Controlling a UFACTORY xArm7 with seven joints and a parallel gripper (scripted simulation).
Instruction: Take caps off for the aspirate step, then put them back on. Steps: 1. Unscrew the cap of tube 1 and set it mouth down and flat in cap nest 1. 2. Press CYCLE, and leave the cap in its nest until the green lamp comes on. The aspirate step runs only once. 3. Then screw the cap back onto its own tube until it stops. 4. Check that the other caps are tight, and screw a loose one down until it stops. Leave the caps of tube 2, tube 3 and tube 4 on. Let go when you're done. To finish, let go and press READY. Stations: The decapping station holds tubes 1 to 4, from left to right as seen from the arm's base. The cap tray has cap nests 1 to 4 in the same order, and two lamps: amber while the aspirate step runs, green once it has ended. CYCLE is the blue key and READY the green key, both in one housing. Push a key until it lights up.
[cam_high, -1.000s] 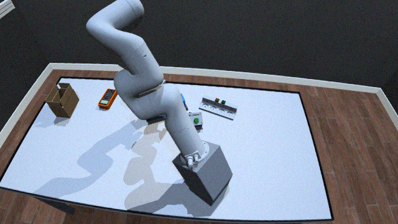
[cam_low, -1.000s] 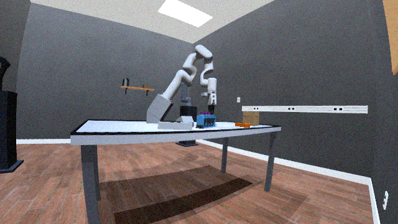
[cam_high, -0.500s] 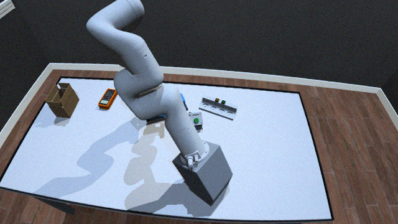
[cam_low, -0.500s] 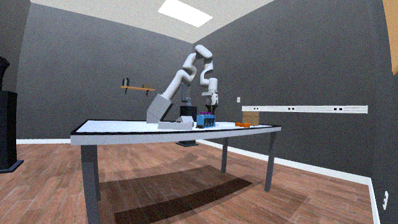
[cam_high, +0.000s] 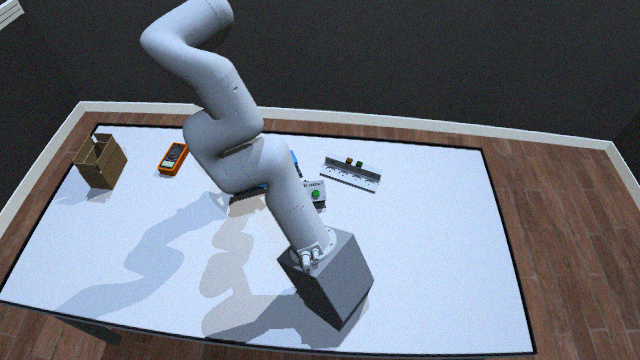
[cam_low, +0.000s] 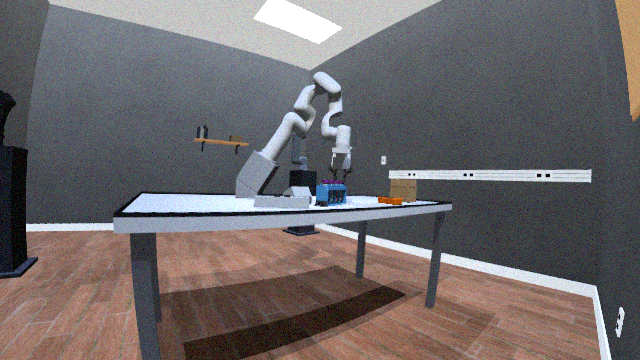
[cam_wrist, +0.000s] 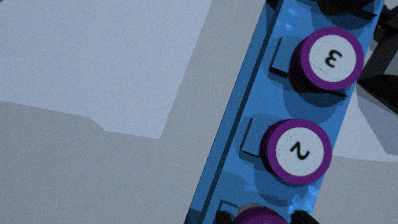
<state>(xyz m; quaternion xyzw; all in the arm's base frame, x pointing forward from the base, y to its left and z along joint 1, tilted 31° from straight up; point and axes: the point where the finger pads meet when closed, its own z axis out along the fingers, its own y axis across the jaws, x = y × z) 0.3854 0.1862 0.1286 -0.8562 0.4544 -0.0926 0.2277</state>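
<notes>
In the wrist view the blue decapping station (cam_wrist: 280, 120) runs up the frame, with purple caps marked 2 (cam_wrist: 298, 151) and 3 (cam_wrist: 330, 58) sitting on their tubes. At the bottom edge my gripper (cam_wrist: 260, 219) is shut on the purple cap of tube 1 (cam_wrist: 260, 215), with a dark fingertip on each side. Most of that cap is cut off, so I cannot tell if it is seated or lifted. In the exterior view the gripper (cam_low: 340, 172) points straight down over the station (cam_low: 331, 194). In the top view the arm hides the station.
The cap tray (cam_high: 351, 172) with its two lamps (cam_high: 354, 162) lies right of the arm. The key housing (cam_high: 315, 188) shows its green key (cam_high: 315, 194). A cardboard box (cam_high: 100, 160) and an orange meter (cam_high: 173, 158) sit at the left. The arm's base block (cam_high: 327, 277) stands in front.
</notes>
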